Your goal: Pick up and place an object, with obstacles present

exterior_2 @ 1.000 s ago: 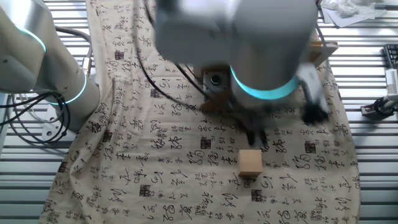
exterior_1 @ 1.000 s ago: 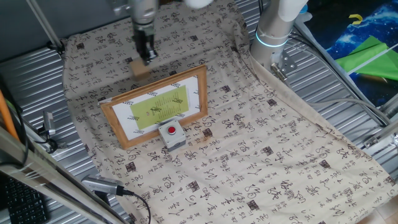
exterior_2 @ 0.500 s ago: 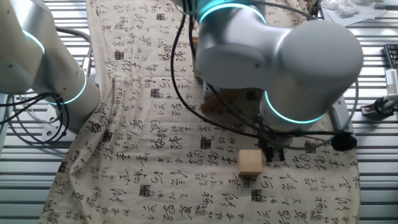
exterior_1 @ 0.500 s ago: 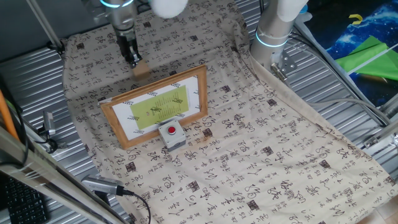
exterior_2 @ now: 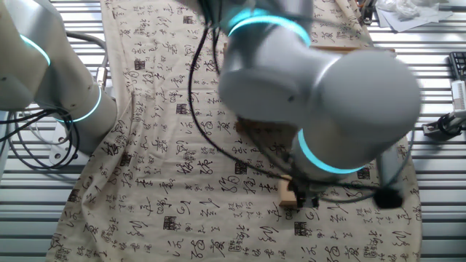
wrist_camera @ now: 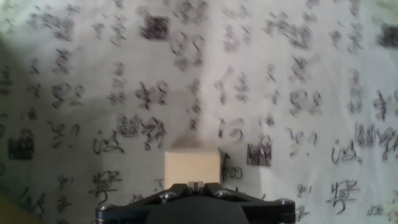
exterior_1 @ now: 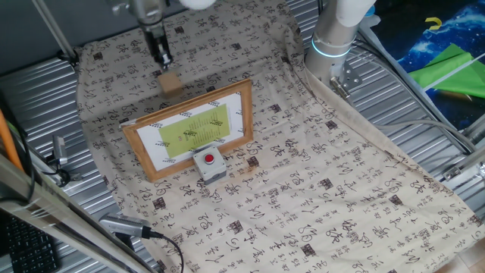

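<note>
Cube (exterior_1: 170, 83): on cloth, beside frame (exterior_1: 191, 128); not grasped.
My gripper (exterior_1: 161, 59): above cube, jaws closed.
Left: grasp, lift, place clear of btn box (exterior_1: 210, 164).

Bulky glossy white-grey robot arm (exterior_2: 320, 94), glowing cyan joint rings, black cables; black screw-studded gripper body (wrist_camera: 196, 205).

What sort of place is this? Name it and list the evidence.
Most likely a robotics lab test bench. A white robot arm with a glowing cyan ring is mounted by a ribbed metal table draped in a beige cloth printed with calligraphy, and staged props lie on it: a small light-tan wooden cube and a small grey box with a round red button.
</note>
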Motion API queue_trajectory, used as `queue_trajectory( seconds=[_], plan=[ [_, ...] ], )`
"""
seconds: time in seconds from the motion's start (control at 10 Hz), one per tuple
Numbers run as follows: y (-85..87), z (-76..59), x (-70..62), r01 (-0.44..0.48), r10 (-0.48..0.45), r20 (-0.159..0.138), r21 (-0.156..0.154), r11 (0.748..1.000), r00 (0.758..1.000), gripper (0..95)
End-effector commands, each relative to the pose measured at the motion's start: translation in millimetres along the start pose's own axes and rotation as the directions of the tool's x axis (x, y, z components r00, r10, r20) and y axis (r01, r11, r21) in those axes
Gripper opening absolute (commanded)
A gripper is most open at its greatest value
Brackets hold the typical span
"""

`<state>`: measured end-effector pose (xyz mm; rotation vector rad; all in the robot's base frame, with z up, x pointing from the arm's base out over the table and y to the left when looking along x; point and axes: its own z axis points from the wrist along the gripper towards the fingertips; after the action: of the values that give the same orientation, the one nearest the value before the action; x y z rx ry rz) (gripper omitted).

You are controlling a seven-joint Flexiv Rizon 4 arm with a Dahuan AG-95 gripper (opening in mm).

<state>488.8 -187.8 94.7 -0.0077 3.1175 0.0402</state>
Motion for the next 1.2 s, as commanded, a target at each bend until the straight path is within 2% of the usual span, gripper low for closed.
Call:
queue_trajectory(
  seconds=[0.1, 0.5, 0.9, 1.1, 1.2],
  plan=[
    [-1.5, 12.6, -0.1, -0.002, 0.002, 0.008, 0.002, 1.000, 1.000, 0.0],
    [-1.9, 22.4, -1.5, -0.002, 0.002, 0.012, 0.005, 1.000, 1.000, 0.0],
    [-1.9, 23.2, -1.6, -0.002, 0.002, 0.012, 0.007, 1.000, 1.000, 0.0],
    [-2.0, 23.0, -1.3, 0.009, -0.010, 0.021, 0.029, 1.000, 1.000, 0.0],
    [-2.0, 22.8, -1.0, 0.027, -0.028, 0.027, 0.028, 0.999, 0.999, 57.0]
  ],
)
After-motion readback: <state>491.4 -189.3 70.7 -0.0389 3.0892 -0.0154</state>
